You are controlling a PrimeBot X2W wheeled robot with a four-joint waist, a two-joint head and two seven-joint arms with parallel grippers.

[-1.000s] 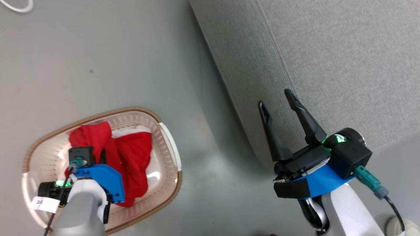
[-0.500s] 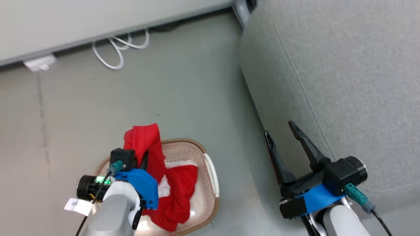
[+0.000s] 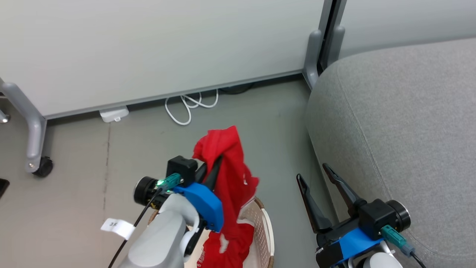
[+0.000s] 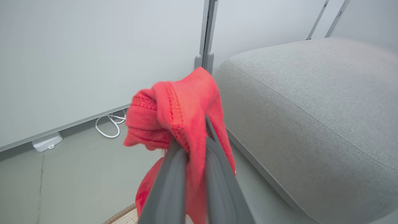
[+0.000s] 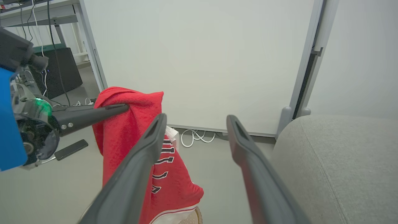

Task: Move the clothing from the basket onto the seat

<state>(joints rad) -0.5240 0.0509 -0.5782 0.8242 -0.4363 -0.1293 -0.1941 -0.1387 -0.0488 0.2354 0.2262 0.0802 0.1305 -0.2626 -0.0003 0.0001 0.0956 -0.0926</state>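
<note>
My left gripper (image 3: 218, 159) is shut on the clothing (image 3: 232, 175), a bright red garment with white trim and lettering that hangs from the closed fingers above the basket (image 3: 266, 232). The fabric's lower end reaches down into the cream basket with its brown rim. In the left wrist view the red cloth (image 4: 174, 102) bunches over the fingertips. The seat (image 3: 409, 130), a large light grey sofa, stands to the right. My right gripper (image 3: 312, 173) is open and holds nothing, low beside the seat's front edge. In the right wrist view the clothing (image 5: 130, 137) hangs to its left.
A pale partition wall (image 3: 167, 44) closes the back, with a grey post (image 3: 319, 48) by the seat's corner. A white cable (image 3: 186, 108) and a white power block (image 3: 113, 113) lie at its foot. A wheeled frame leg (image 3: 37, 149) stands at left.
My left gripper has risen with the red garment, drawing it up out of the basket. The head camera has tilted up, bringing the wall into view. The right gripper stays open.
</note>
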